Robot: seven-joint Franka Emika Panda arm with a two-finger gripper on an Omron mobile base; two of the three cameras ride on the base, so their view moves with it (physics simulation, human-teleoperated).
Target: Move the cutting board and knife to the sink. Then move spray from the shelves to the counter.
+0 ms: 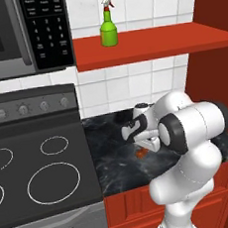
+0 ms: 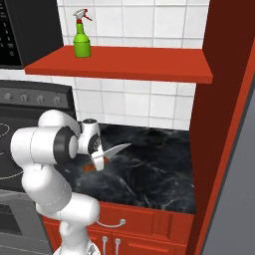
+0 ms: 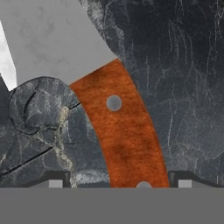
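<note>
The knife (image 3: 118,127) lies on the black marble bench (image 2: 154,174), just right of the stove (image 1: 43,178), with bare bench toward the red side panel (image 2: 219,124). The gripper (image 3: 118,186) hangs over it, fingers apart on either side of the handle. The spray (image 1: 108,29) stands on the shelf (image 1: 153,44) above.

Knife (image 3: 127,131): reddish-brown handle (grey blade); counter (image 3: 183,87) black, white-veined.

This is a kitchen. A stove (image 1: 40,178) with ring burners sits beside a black marble counter (image 2: 149,174) over red cabinets (image 2: 124,234). A microwave (image 1: 23,33) hangs above on the white-tiled wall (image 1: 133,86).
</note>
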